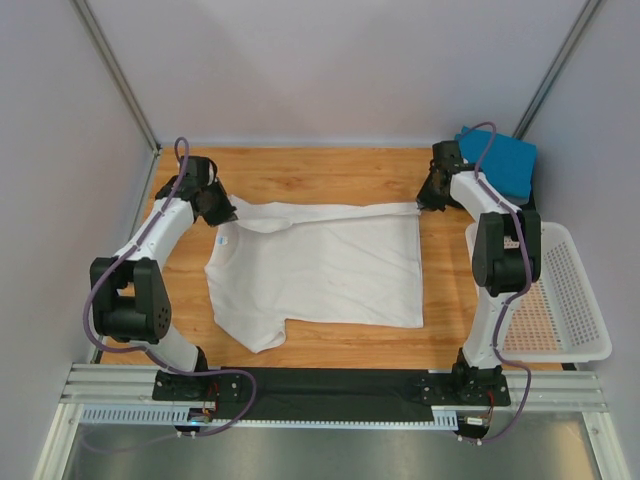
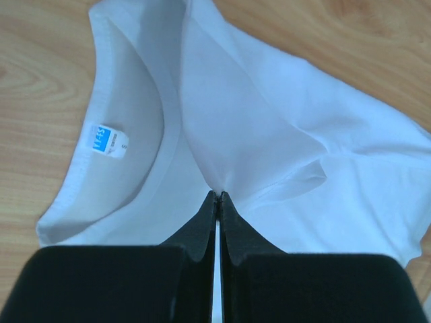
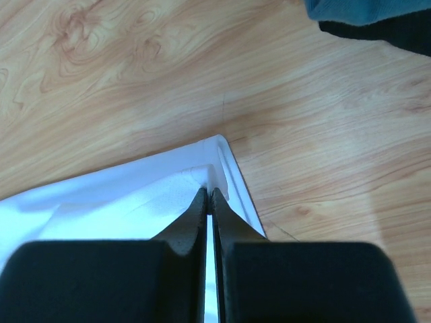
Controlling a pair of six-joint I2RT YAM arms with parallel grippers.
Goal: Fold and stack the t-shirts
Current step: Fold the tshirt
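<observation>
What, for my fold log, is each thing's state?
white t-shirt: flat on table, one long edge pinched at both ends
left tool: shut on white t-shirt by the collar
right tool: shut on white t-shirt hem corner
blue t-shirt: folded, far right corner
basket: upright

The wooden table [image 1: 330, 175] bears 1 white t-shirt [image 1: 330, 270], spread across its middle. A blue t-shirt [image 1: 505, 165] lies at the far-right corner, with a white basket [image 1: 585, 300] at the right edge.

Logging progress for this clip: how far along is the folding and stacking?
Done: a blue t-shirt looks folded at the far right corner. In hand: the white t-shirt, mostly flat, its far edge pinched by the left tool near the collar and the right tool at a hem corner. Left: folding it and stacking it.
</observation>
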